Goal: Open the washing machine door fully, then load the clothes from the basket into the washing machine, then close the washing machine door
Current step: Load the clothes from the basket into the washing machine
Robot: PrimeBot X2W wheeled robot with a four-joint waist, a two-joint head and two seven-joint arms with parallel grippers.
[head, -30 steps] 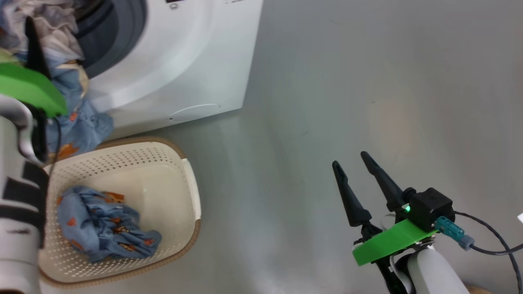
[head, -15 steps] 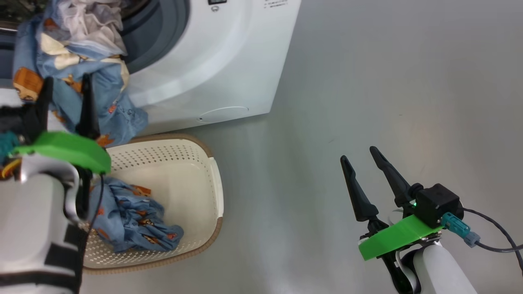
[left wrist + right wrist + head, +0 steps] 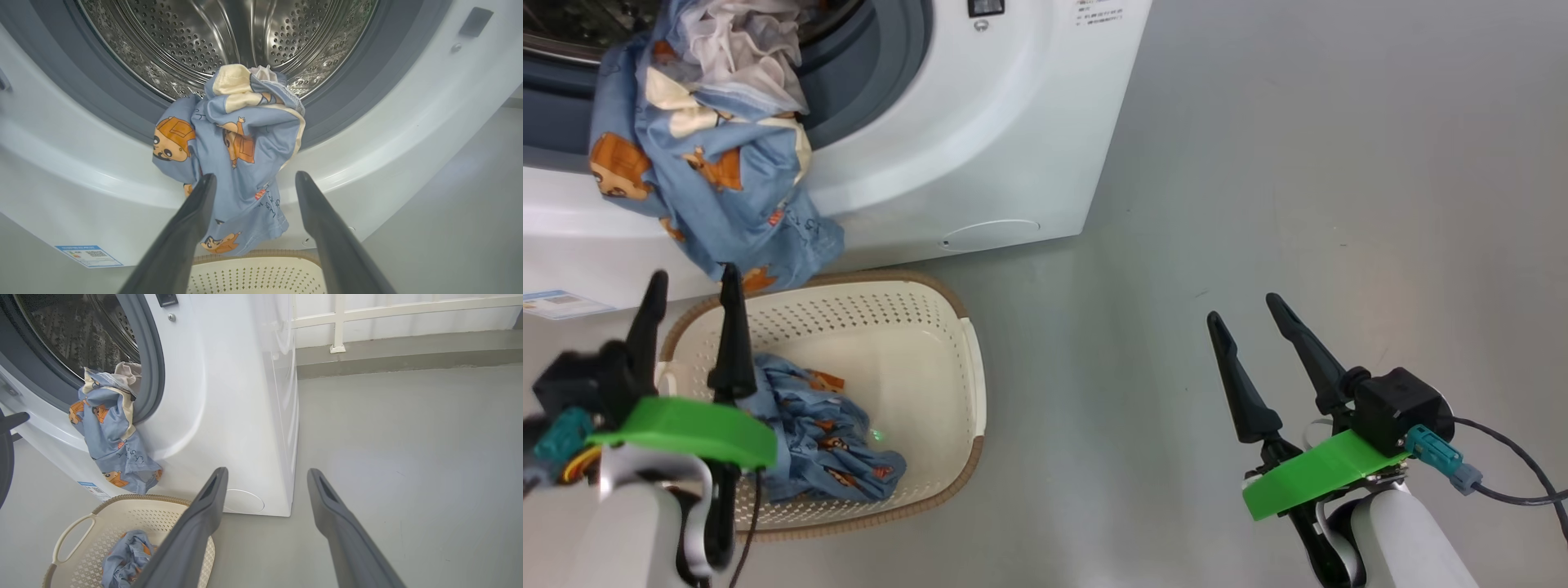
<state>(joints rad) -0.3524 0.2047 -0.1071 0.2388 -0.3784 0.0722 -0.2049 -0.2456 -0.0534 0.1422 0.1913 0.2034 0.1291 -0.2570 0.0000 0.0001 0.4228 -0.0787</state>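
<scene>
Back from the washing machine (image 3: pixel 980 122), the left gripper (image 3: pixel 690 278) hovers at lower left over the basket (image 3: pixel 974 392), jaws wide and empty. Right gripper (image 3: pixel 1244 309), lower right, is wide too. Clothes (image 3: pixel 711 180) hang straight down from the machine's mouth, upper left. The left wrist view shows the steel drum (image 3: pixel 204 41).

My head camera looks steeply down on the basket (image 3: pixel 907 327) and the washing machine (image 3: pixel 980 122). Left wrist camera sits close, facing into the drum (image 3: pixel 184 36). Right wrist camera watches from farther back. All three share the hanging clothes (image 3: pixel 719 188).
</scene>
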